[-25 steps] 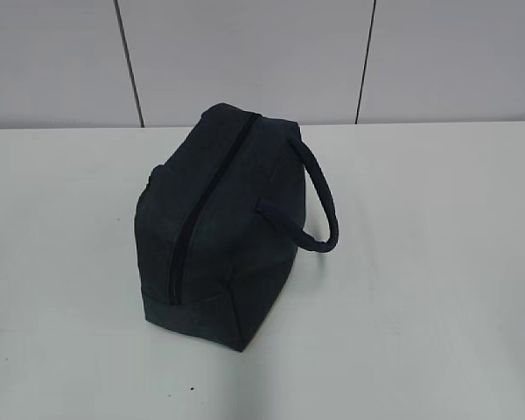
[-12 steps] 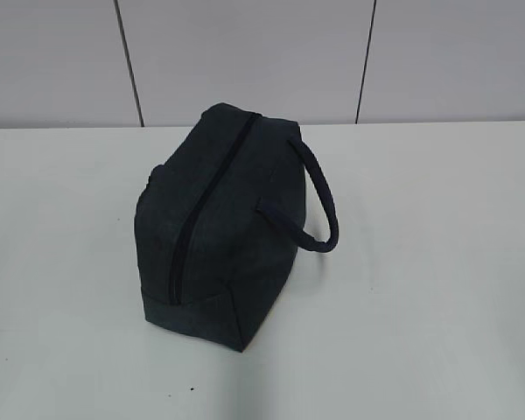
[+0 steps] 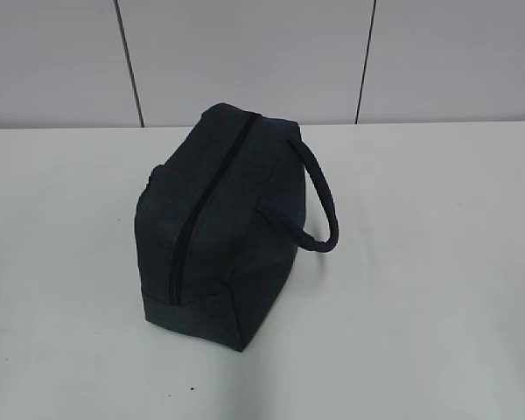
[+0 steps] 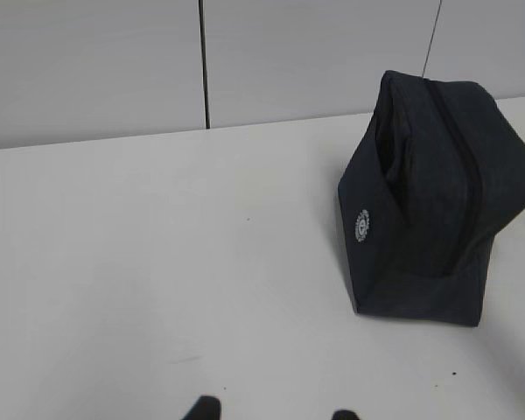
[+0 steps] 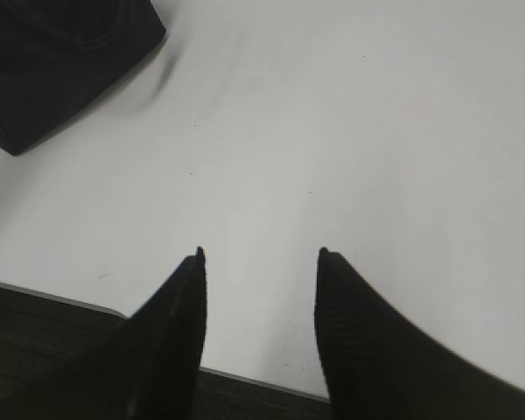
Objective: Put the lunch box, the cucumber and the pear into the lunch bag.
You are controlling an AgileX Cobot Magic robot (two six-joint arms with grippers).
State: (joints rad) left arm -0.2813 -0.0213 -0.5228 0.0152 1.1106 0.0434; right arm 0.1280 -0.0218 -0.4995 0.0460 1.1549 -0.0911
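- Currently, right gripper at bottom centre of right wrist view, jaws parted, nothing between them, hovering over the near table edge.
- Left gripper barely visible at bottom edge of left wrist view, tips apart, empty.
- Lunch bag centre of exterior view, upper left corner of right wrist view, right side of left wrist view; both grippers well apart from it, nearer one unclear.
- Long axis along zipper, lower left to upper centre; strap handle on right.
- Zipper looks closed; contents hidden.
- No lunch box, cucumber or pear in view; likely needs opening first.
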